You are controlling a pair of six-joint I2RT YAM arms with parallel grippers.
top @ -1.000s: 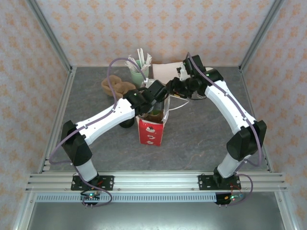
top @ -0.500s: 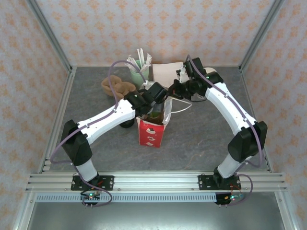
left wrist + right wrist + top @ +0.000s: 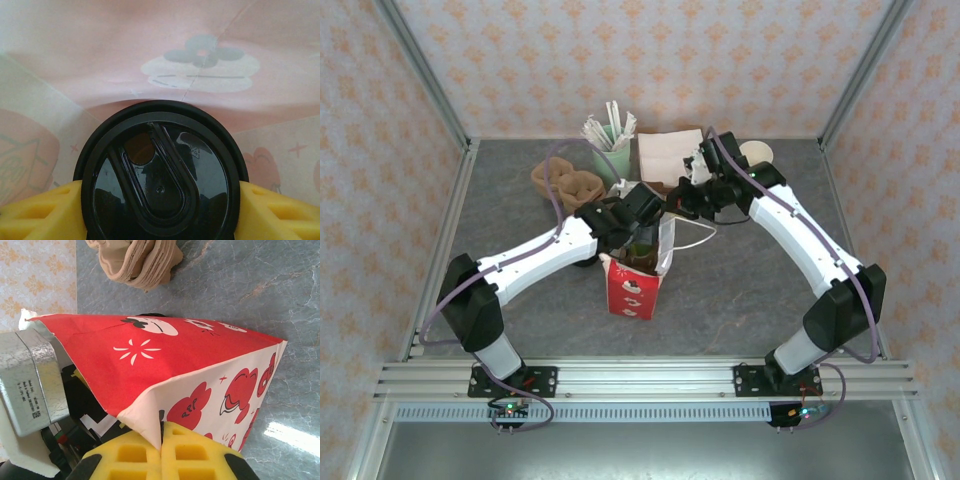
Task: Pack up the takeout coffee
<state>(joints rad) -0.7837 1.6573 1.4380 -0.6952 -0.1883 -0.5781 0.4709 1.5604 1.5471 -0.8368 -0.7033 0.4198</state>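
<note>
Left claw [image 3: 160,212] grasps the takeout coffee [image 3: 161,170] by its sides, a yellow finger touching each flank below the black lid. The cup sits inside the red bag [image 3: 632,290]. Right claw [image 3: 161,450] is clenched on the bag's top edge. The bag stands near the middle of the table [image 3: 750,290].

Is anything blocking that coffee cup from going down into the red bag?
Nothing visible does. The left gripper has its jaws on either side of the takeout coffee, which sits within the open mouth of the red bag, the bag's pale inner walls around it. The right gripper pinches the bag's rim.
</note>
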